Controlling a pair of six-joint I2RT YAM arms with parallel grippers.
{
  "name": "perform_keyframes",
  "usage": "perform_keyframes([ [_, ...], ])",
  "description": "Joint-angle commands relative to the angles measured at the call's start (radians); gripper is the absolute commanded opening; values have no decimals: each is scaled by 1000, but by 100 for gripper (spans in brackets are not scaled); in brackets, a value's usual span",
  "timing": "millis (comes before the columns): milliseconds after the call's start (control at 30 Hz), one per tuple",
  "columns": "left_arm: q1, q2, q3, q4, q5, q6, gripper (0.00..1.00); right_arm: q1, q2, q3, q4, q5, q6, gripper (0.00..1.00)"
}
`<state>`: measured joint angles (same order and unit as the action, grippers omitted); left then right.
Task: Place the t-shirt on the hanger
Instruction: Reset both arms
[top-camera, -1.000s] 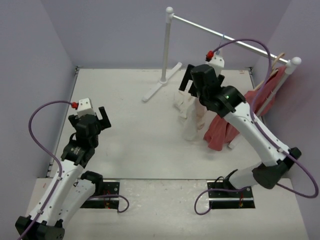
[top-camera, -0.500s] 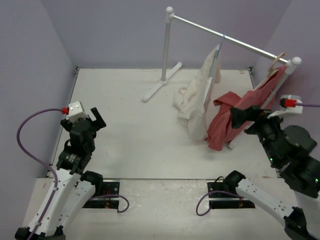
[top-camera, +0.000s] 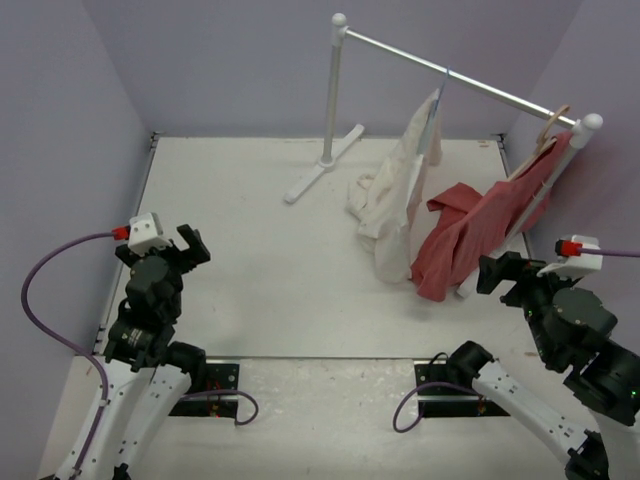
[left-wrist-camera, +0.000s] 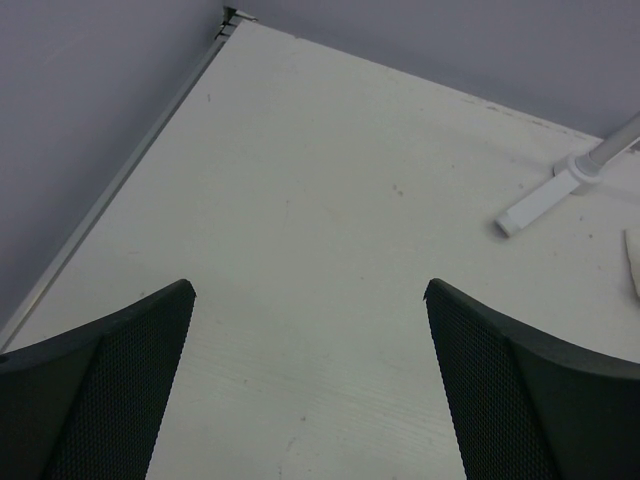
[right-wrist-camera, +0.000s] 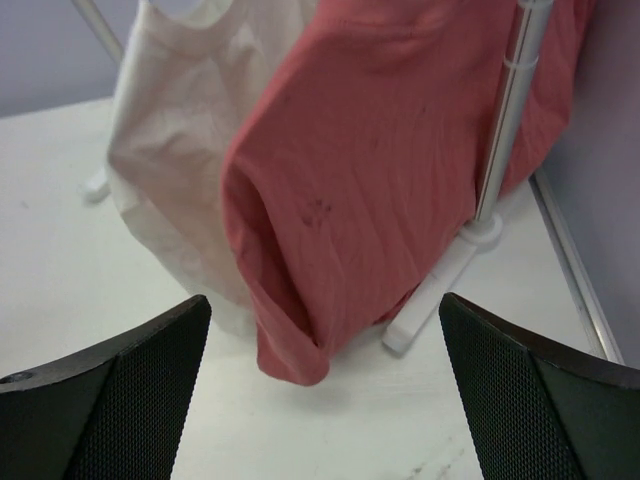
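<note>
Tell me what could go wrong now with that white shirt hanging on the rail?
1. The white t-shirt droops unevenly from the light-blue hanger, and a lot of its cloth hangs free above the table. That weight might drag it off.
2. It hangs against the red garment, so moving either one could snag the other.
3. The left gripper and right gripper are both open and holding nothing, so nothing would catch a slip.

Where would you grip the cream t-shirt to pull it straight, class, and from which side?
Probably the lower hem, where the cream t-shirt hangs free above the table, approached from the open left side: the red garment crowds its right, and the hanger holds its top.
</note>
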<state>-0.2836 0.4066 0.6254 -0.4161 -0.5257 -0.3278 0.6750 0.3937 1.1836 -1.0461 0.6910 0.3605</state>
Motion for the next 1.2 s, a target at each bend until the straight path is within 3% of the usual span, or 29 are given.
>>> perform_keyframes([
  [0,-2,-10,-1,5,-9,19,100,1,-36,-75,2,21,31,99],
  [1167,-31,-95,-16,7,18,53,100,2,-110,-134,37,32,37,99],
])
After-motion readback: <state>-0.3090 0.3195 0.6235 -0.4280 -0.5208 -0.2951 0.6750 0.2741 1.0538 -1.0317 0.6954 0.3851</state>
